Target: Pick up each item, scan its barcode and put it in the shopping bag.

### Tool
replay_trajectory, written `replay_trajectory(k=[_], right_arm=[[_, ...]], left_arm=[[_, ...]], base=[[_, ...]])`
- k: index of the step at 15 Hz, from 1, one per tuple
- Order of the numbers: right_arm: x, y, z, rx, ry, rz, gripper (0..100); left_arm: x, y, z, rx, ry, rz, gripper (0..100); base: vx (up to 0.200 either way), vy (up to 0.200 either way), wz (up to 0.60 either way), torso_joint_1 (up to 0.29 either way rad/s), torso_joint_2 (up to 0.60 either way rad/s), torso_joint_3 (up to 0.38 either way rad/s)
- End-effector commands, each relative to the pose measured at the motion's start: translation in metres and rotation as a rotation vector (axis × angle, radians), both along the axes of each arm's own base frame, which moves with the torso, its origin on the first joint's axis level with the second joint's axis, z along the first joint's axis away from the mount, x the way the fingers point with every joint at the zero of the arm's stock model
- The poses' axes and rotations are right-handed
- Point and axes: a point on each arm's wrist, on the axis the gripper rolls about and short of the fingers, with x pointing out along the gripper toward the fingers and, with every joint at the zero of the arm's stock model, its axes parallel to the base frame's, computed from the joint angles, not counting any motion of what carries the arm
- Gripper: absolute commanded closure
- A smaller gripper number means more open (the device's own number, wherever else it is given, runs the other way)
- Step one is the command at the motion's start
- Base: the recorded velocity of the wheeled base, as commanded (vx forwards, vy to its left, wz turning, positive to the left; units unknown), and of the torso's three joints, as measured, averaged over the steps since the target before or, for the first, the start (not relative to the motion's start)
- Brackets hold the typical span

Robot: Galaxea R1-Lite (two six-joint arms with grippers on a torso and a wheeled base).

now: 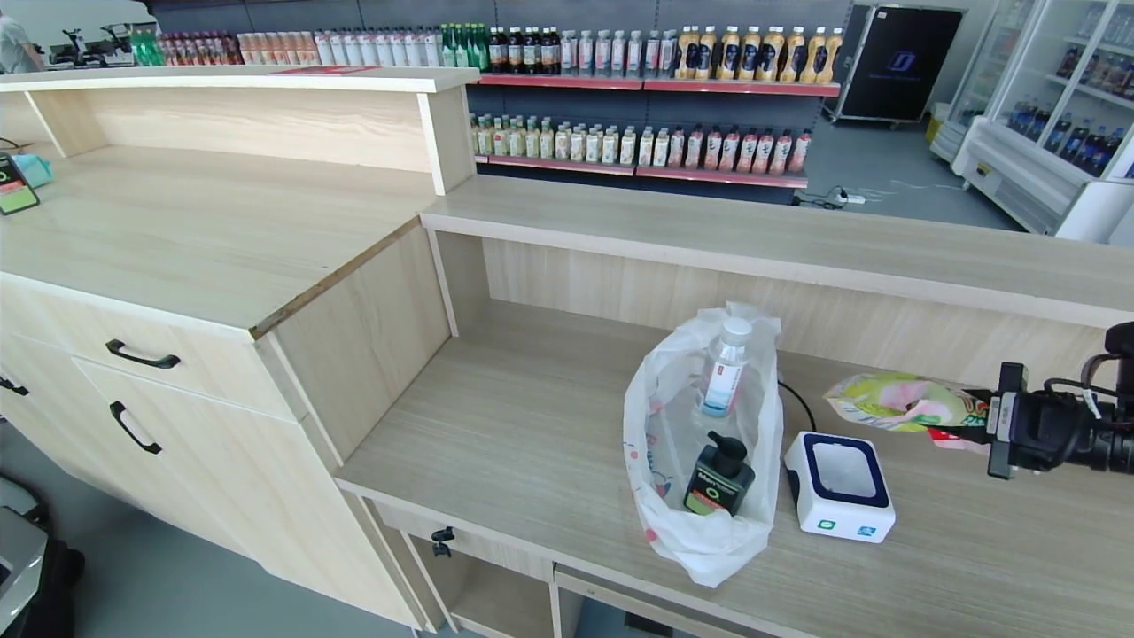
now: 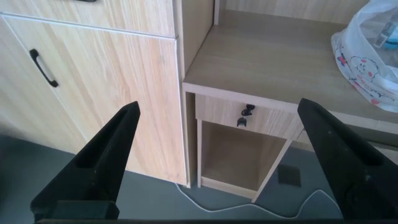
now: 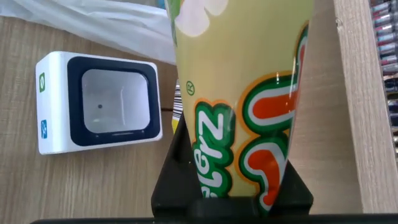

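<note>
Gripping glossy snack bag (image 1: 895, 400): right gripper (image 1: 979, 416) | left gripper (image 2: 219, 109) splayed | boxy white scanner (image 1: 838, 486)

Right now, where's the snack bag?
Head view, right side: the snack bag is held over the counter in the right gripper. It sits just beyond and right of the scanner, with the shopping bag further left.
</note>
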Motion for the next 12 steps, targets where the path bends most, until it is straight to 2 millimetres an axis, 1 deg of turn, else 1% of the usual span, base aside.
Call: replay_trajectory(k=[1,2,5,8,12], right_arm=[[0.01,0.006,-0.01,0.01,0.025,0.031,100],[0.012,0.011,-0.011,0.02,0.026,0.061,100],[0.018,0.019,-0.016,0.015,0.018,0.097,100],[0.025,0.017,-0.021,-0.005,-0.021,0.102,100],[0.029,0.015,-0.028,-0.001,-0.011,0.102,100]], left_arm=[[0.0,0.0,0.0,0.0,0.001,0.0,0],[0.0,0.0,0.0,0.0,0.001,0.0,0],[0.0,0.0,0.0,0.0,0.001,0.0,0],[0.0,0.0,0.0,0.0,0.001,0.0,0],[0.0,0.0,0.0,0.0,0.001,0.0,0]], base=[[0.0,0.0,0.0,0.0,0.0,0.0],[0.0,0.0,0.0,0.0,0.0,0.0],[0.0,0.0,0.0,0.0,0.0,0.0],[0.0,0.0,0.0,0.0,0.0,0.0],[0.0,0.0,0.0,0.0,0.0,0.0]])
